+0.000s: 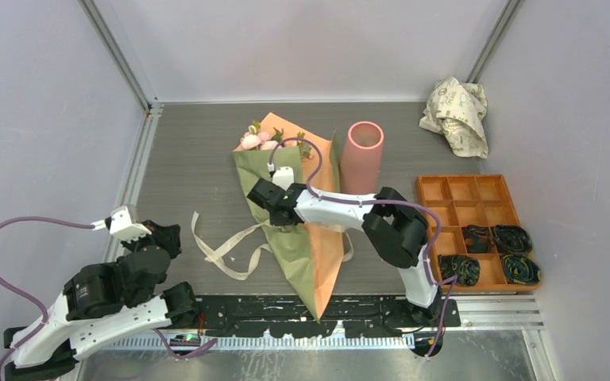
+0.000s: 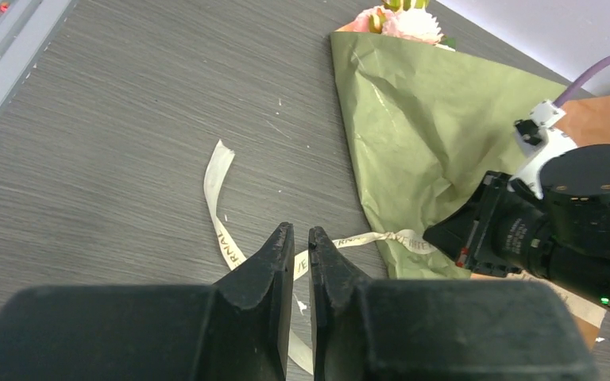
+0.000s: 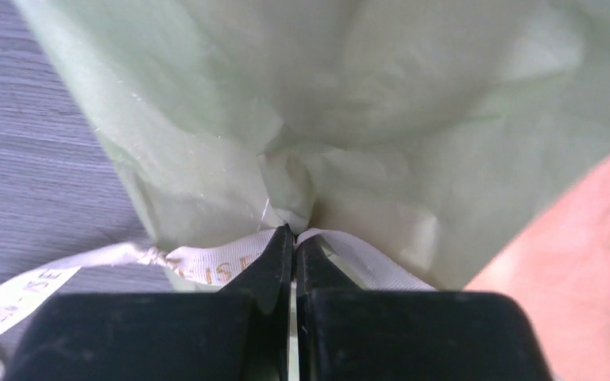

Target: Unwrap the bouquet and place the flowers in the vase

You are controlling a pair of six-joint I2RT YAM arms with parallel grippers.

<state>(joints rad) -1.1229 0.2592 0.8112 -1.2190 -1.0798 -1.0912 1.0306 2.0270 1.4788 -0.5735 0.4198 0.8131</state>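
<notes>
Leftmost, the left gripper (image 2: 302, 238) hovers over the table (image 1: 183, 159), jaws all but closed, nothing between them. A beige ribbon (image 1: 224, 255) trails loose just beside it. At centre the bouquet (image 1: 290, 258) lies flat, narrow end toward the arm bases, olive-green paper over orange, pink flowers (image 1: 254, 141) at the far wide end. At the cone's waist the right gripper (image 3: 294, 238) is pinched tight on the ribbon. The bundle is probably light, with crisp, crease-prone paper and fragile blooms. It is best taken by ribbon or paper edge, later by the stems. The vase (image 1: 361, 149), matte pink, stands just right of the blooms.
</notes>
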